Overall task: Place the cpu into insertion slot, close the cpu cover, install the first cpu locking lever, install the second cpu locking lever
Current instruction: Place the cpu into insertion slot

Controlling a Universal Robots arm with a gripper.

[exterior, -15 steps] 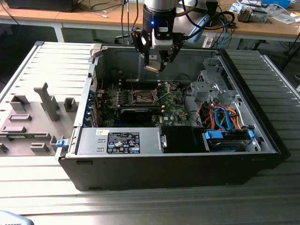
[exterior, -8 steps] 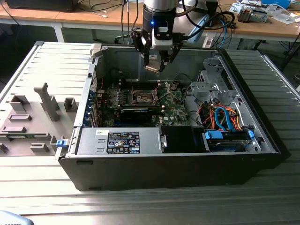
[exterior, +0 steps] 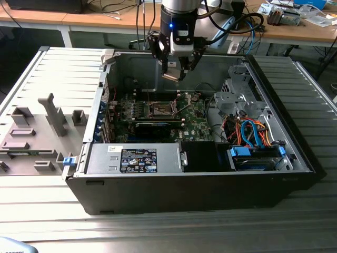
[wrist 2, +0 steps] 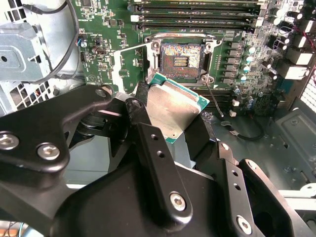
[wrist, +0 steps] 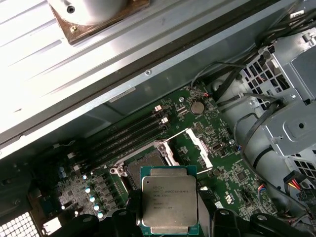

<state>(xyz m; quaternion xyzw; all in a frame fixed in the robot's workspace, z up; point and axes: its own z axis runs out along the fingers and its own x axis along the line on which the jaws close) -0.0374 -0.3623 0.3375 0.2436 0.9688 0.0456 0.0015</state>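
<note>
Silvery cpu [wrist: 169, 200] gripped in claw [wrist: 171, 218], held above open insertion slot [wrist 2: 180, 59]

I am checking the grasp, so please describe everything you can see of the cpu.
The cpu is a small flat square chip: silvery-grey metal top with faint print, green rim around it. The gripper holds it by two opposite edges between its black fingers. It hangs in the air above the green board, near the dark slot, not yet in it.
</note>
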